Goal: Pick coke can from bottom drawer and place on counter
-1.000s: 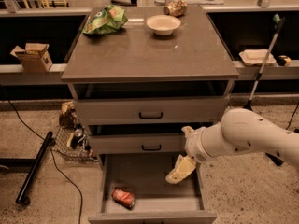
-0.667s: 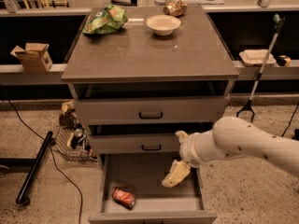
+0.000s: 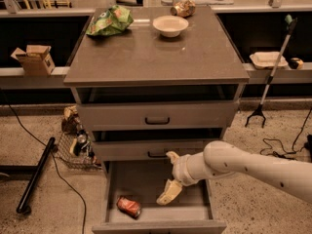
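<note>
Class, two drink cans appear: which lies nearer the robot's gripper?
The red coke can on the bottom drawer floor, close by the gripper; the brownish-gold can sits far off at the back edge of the counter.

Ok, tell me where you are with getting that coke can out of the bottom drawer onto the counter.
Done: the bottom drawer stands open, with the coke can lying on its floor near the front left. In hand: the gripper hangs inside the drawer, right of the can and apart from it. Left: grasp the can, lift it and set it on the counter.
</note>
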Available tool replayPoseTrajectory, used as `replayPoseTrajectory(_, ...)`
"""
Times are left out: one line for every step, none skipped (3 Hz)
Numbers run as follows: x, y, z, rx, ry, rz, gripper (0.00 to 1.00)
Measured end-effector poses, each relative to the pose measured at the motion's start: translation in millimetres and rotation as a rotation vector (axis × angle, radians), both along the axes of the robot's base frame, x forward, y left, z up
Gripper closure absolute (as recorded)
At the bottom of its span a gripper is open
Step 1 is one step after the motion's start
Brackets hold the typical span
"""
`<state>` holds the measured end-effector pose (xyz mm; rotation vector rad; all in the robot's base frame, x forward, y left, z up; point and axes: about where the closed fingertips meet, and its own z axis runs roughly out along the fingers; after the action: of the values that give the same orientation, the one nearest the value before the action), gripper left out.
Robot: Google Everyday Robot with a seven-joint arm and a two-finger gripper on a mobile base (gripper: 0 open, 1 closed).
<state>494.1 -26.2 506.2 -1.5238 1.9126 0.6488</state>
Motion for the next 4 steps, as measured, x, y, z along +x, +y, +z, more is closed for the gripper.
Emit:
replayPoseTrajectory(4.4, 24.1, -51.2, 0.087, 0.052, 0.038, 0.0)
replayPoseTrajectory(4.4, 24.2, -51.2, 0.087, 0.052, 0.038, 0.0)
replayPoseTrajectory(7.6, 30.4, -83.8, 0.028, 0.096, 0.01, 0.0)
replayPoseTrajectory(16.0, 37.5, -147.1, -0.085, 0.173, -0.065, 0.0)
